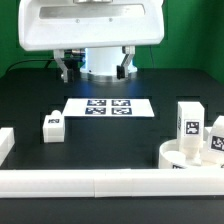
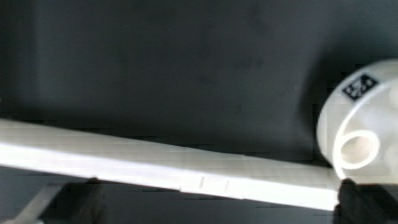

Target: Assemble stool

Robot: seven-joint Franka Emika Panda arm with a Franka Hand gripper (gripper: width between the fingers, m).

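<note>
The round white seat (image 1: pixel 182 156) lies at the exterior view's right, against the front rail. Two tagged white legs (image 1: pixel 188 121) (image 1: pixel 215 136) stand upright on it. A third tagged leg (image 1: pixel 52 124) lies alone on its side at the exterior view's left, beside the marker board. In the wrist view the seat's rim (image 2: pixel 365 120) shows with a tag and a round socket (image 2: pixel 356 151). My gripper (image 2: pixel 199 206) is open and empty, with dark fingertips (image 2: pixel 36 205) at both edges of the picture, above the rail. I can make out the gripper in the exterior view.
The marker board (image 1: pixel 106 105) lies in the middle of the black table. A long white rail (image 1: pixel 100 183) runs along the front, also seen in the wrist view (image 2: pixel 160 160). A white block (image 1: pixel 5 145) stands at the exterior view's left. The arm's white body (image 1: pixel 90 30) fills the back.
</note>
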